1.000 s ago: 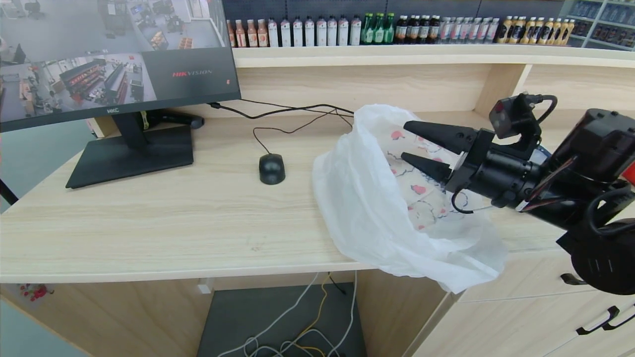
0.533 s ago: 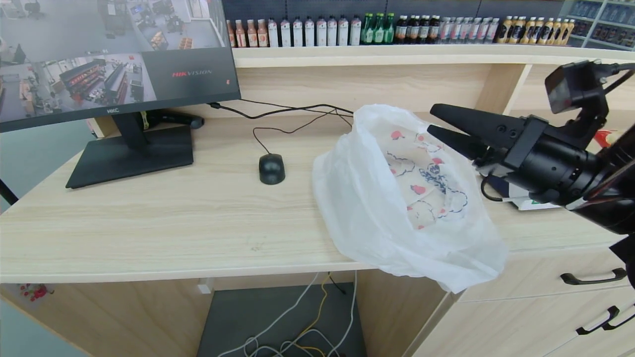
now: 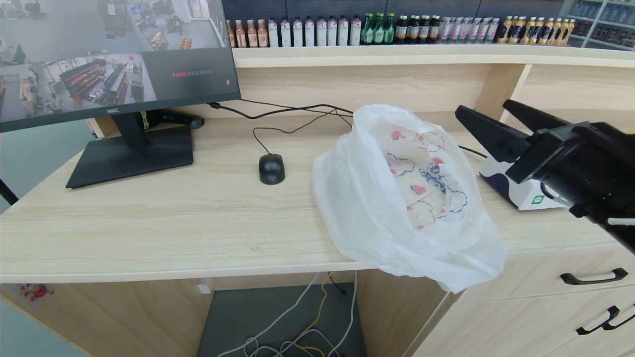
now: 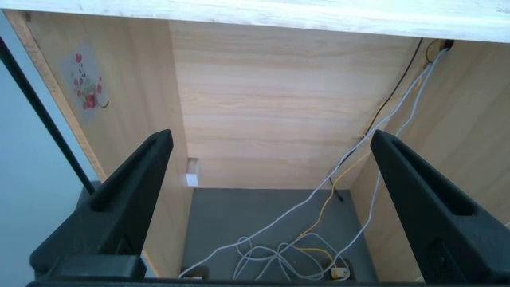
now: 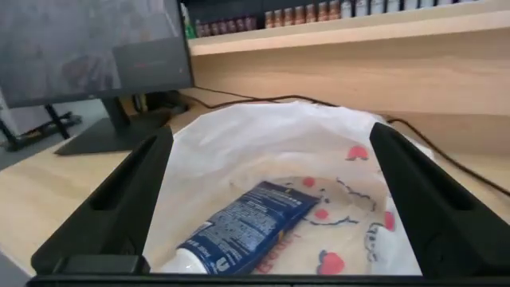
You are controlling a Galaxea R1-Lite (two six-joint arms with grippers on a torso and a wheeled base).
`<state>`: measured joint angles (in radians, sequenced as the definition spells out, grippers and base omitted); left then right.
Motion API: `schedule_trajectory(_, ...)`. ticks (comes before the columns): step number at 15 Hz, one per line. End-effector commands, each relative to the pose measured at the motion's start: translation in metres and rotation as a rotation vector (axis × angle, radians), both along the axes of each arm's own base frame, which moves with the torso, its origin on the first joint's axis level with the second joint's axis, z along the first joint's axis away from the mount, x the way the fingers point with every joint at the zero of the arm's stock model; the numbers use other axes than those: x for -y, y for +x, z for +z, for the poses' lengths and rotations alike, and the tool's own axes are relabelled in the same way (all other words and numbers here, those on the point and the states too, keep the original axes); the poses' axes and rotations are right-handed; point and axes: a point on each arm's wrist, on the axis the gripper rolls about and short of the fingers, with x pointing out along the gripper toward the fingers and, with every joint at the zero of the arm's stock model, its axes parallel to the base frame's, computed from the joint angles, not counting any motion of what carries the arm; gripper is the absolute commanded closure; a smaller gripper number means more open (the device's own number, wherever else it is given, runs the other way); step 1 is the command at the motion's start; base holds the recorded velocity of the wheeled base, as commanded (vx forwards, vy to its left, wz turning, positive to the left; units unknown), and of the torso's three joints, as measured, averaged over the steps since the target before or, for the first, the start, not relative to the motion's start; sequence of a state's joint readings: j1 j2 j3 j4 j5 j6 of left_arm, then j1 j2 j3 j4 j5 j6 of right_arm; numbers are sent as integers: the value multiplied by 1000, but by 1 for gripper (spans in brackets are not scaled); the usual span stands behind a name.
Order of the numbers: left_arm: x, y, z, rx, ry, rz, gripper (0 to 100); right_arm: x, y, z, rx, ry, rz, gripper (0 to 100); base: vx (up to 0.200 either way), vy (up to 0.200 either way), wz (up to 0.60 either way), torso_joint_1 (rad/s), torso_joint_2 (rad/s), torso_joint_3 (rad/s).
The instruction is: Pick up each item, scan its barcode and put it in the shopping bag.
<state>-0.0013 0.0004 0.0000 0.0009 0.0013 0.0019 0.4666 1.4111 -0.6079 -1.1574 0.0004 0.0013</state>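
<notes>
The tube [image 5: 239, 227], blue and white, lies inside the shopping bag [image 3: 397, 198], resting on the bag's printed lining with its cap towards the open mouth. The bag slumps on its side on the counter [image 3: 149, 223], and its 5 o'clock corner hangs over the front edge. At the bag's 3 o'clock sits a white barcode scanner [image 3: 516, 191]. Just above the scanner hovers the right tool [image 3: 482, 108], its fingers spread wide and holding nothing. The left tool [image 4: 271, 139] is likewise released and empty, low down facing the cables under the counter. A mouse [image 3: 272, 168] lies at the bag's 9 o'clock. The thin plastic looks easy to snag, so a finger catching it could drag the overhanging bag off the counter. A low swing of the right tool could also knock the scanner.
</notes>
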Motion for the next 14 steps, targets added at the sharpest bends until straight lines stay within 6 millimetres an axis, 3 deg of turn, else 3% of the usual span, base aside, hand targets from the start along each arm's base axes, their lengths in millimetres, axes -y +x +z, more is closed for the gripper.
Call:
schedule_trajectory(1, 0, 0, 0, 1, 0, 0, 0, 1, -29, 6, 63, -33, -33, 0, 0, 0, 0, 0, 0, 0)
schedule_trajectory(2, 0, 0, 0, 0, 0, 0, 0, -4, -39, 1, 86, -90, -12, 0, 0, 0, 0, 0, 0, 0)
schedule_trajectory(6, 0, 0, 0, 1, 0, 0, 0, -3, -45, -1, 166, -143, -42, 0, 0, 0, 0, 0, 0, 0)
schedule_trajectory(8, 0, 0, 0, 0, 0, 0, 0, 2, -50, -16, 142, -163, -46, 0, 0, 0, 0, 0, 0, 0)
schedule_trajectory(14, 0, 0, 0, 0, 3, 0, 0, 4, -46, -8, 169, -99, -22, 0, 0, 0, 0, 0, 0, 0)
